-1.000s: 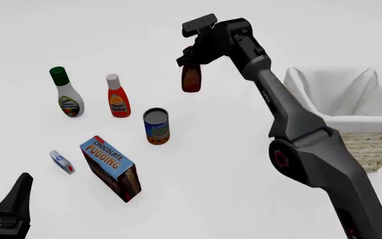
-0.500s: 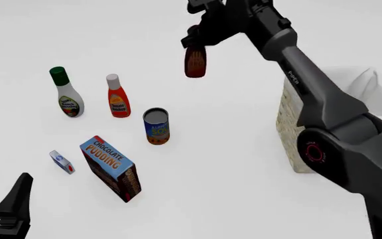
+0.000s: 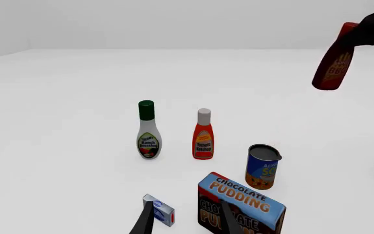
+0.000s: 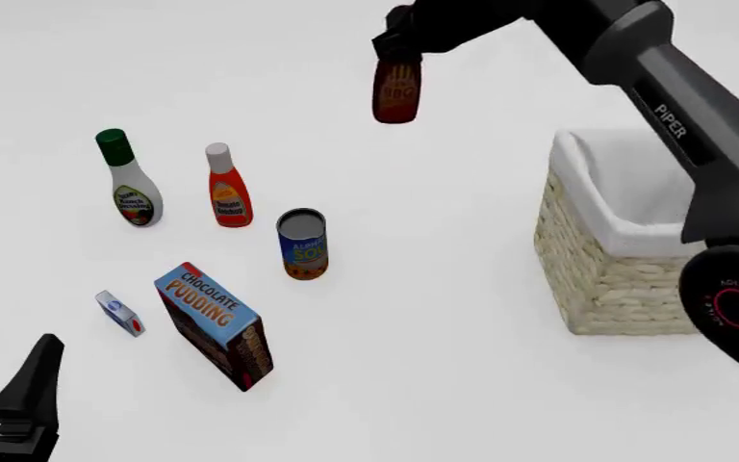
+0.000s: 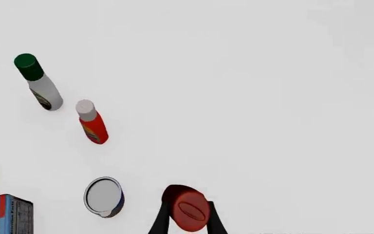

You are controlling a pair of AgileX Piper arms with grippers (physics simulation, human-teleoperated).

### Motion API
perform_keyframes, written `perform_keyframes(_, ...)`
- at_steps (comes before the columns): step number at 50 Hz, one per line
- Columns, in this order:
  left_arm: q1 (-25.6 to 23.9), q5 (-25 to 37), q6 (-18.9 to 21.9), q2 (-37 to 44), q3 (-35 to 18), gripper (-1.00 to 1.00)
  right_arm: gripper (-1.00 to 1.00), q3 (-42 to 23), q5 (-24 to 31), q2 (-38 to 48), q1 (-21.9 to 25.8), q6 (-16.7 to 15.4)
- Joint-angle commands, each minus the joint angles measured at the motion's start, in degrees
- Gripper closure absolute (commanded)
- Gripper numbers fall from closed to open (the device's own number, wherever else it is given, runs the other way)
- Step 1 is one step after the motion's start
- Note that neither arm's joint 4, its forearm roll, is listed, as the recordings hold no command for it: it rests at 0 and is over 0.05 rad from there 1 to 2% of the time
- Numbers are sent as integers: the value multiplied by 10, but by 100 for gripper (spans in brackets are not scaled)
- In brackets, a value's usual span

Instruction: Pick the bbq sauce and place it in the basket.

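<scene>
The pudding box carries "CHOCOLATE PUDDING" in orange letters on its blue face. The bbq sauce shows "BBQ" in orange on its dark label. The right arm bears "PIPER" in white along its link, and a red ring mark with small lettering on its joint, too small to read. The labels on the can, the ketchup bottle and the green-capped bottle are too blurred to read surely.

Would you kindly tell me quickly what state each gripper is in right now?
Left gripper: open, holding nothing.
Right gripper: closed on the bbq sauce, held in the air, not yet over the basket.
</scene>
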Motion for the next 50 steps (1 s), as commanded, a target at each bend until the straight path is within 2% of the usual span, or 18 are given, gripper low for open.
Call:
perform_keyframes(1,0,0,0,0,0,-100,100,48,-9,-65,-7,0)
perform_keyframes(32,0,0,0,0,0,-100,100,173,-14,-207,-74,-16)
perform_keyframes(50,0,0,0,0,0,-100,100,254,-20,-289,-139,-26)
